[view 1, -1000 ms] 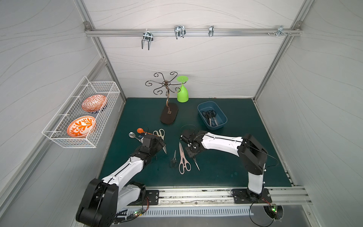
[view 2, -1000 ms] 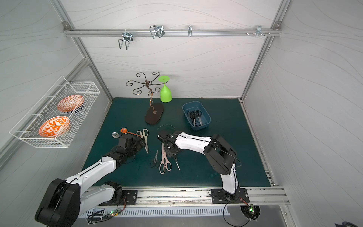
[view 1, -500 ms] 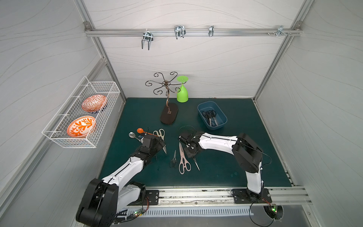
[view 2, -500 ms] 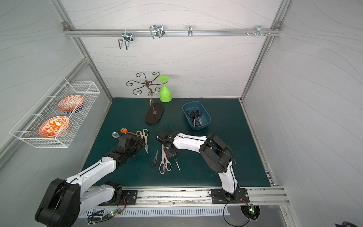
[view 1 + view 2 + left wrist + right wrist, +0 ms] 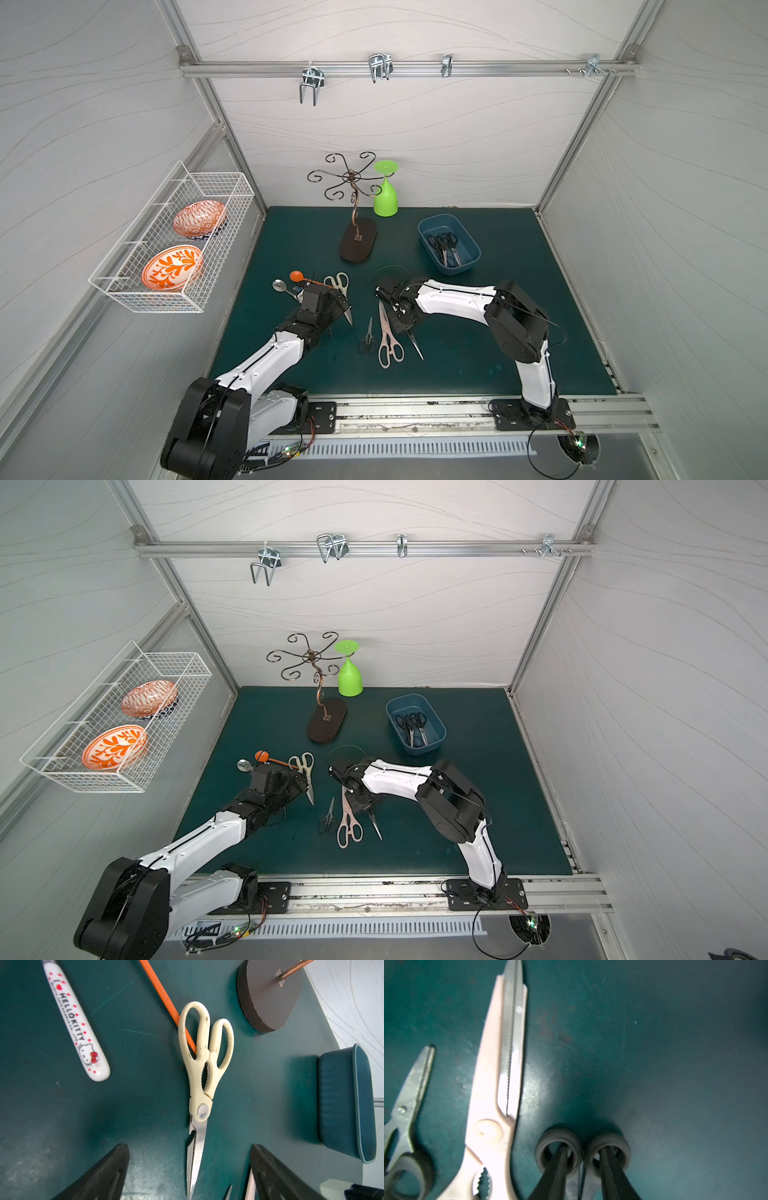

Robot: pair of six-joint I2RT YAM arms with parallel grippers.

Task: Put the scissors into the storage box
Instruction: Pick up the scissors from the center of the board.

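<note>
- The right gripper (image 5: 584,1148) has its fingers (image 5: 554,1176) narrow, one poked through each ring of the slim dark-handled scissors (image 5: 558,1131). The two rings meet in the gap between the fingers. I cannot tell whether they are pinched there yet.
- Just outside one finger lie the pink shears (image 5: 492,1076), and past them is a small black pair (image 5: 411,1088). Both lie flat on the mat, clear of the fingers.
- The left gripper (image 5: 188,1145) stands wide and holds nothing. The blade of the cream shears (image 5: 199,1076) runs between its two fingers (image 5: 99,1178) and touches neither.
- The storage box (image 5: 473,249) sits well apart from both sets of fingers, with several dark pairs (image 5: 444,247) already inside (I count four pairs on the mat).
- Risk, right side: a pair hooked through its rings is not firmly clamped. It may swing or slide along the fingers on the lift, and its blades could fall open.
- Over the box, the rings could hang on the fingers when they part, so the pair might not drop.
- The pink shears are close enough that a swinging blade could nudge them.
- Risk, left side: an orange rod (image 5: 166,1001) passes under one handle loop of the cream shears, so lifting them may drag it along.
- A pinch near the smooth blade tip would leave the heavy handles far from the fingers, and they would probably sag or slip.
</note>
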